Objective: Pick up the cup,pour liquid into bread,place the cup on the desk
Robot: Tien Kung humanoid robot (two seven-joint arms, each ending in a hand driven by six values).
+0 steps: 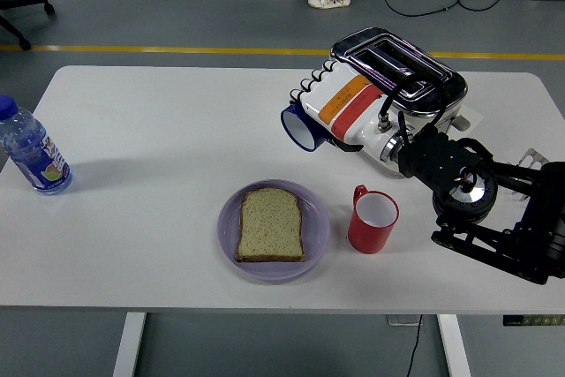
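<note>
We see the right hand (328, 108) clenched around the blue cup (298, 127), holding it above the table (159, 130), just in front of the toaster (402, 72). The cup lies tipped on its side, its mouth facing left and slightly toward us. The bread (270, 224) sits on the purple plate (229, 234), well below the cup. We judge this to be step 2 of 3: the pour appears under way, since the cup is held tipped with its mouth about over the slice. After the pour, the cup needs righting and lowering onto bare table, clear of the red mug (372, 219) beside the plate. No left hand shows.
</note>
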